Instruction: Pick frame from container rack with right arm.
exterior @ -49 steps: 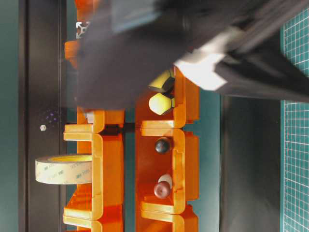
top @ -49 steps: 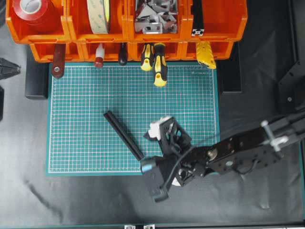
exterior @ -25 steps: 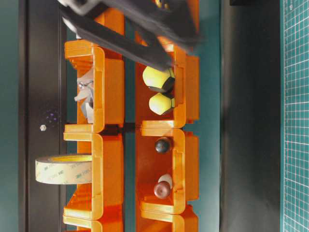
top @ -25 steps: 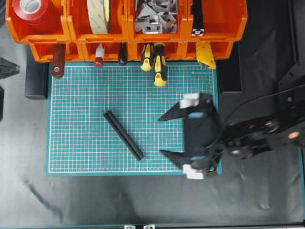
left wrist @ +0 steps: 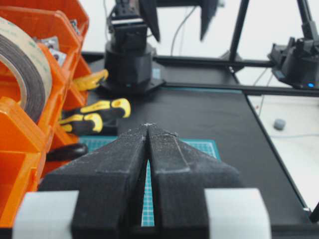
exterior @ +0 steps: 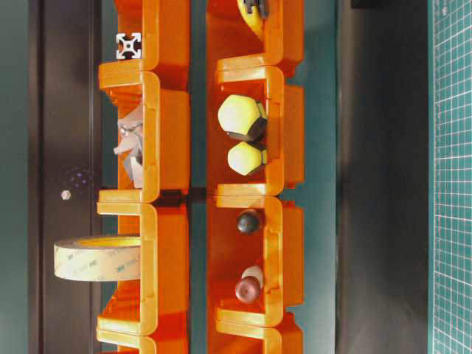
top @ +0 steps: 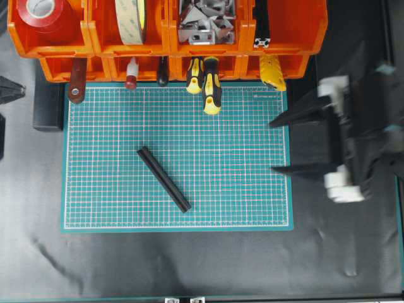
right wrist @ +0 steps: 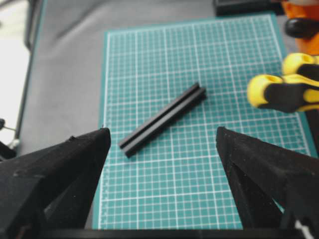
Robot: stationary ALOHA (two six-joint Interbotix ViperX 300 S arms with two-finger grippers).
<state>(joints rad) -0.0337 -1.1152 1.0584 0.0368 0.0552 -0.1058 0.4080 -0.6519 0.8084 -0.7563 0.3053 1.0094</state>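
Observation:
One black slotted frame (top: 163,179) lies diagonally on the green mat (top: 240,145); the right wrist view shows it (right wrist: 162,119) ahead of the jaws, untouched. A second frame (top: 261,28) stands in the top right bin of the orange container rack (top: 287,31), and its silvery cross-shaped end (exterior: 128,46) shows at table level. My right gripper (top: 271,146) hangs open and empty over the mat's right edge, pointing left. In its own view the right gripper (right wrist: 162,130) has its jaws wide apart. My left gripper (left wrist: 148,124) is shut with nothing in it.
Yellow-and-black screwdrivers (top: 212,88) stick out of the lower bins over the mat's top edge. Red tape (top: 44,16), a tape roll (exterior: 96,258) and metal brackets (top: 205,22) fill other bins. Black cloth surrounds the mat.
My right gripper swung from the mat's lower middle, beside the lying frame, to the right and up past the mat's edge, leaving the table-level view. The frame on the mat stayed put.

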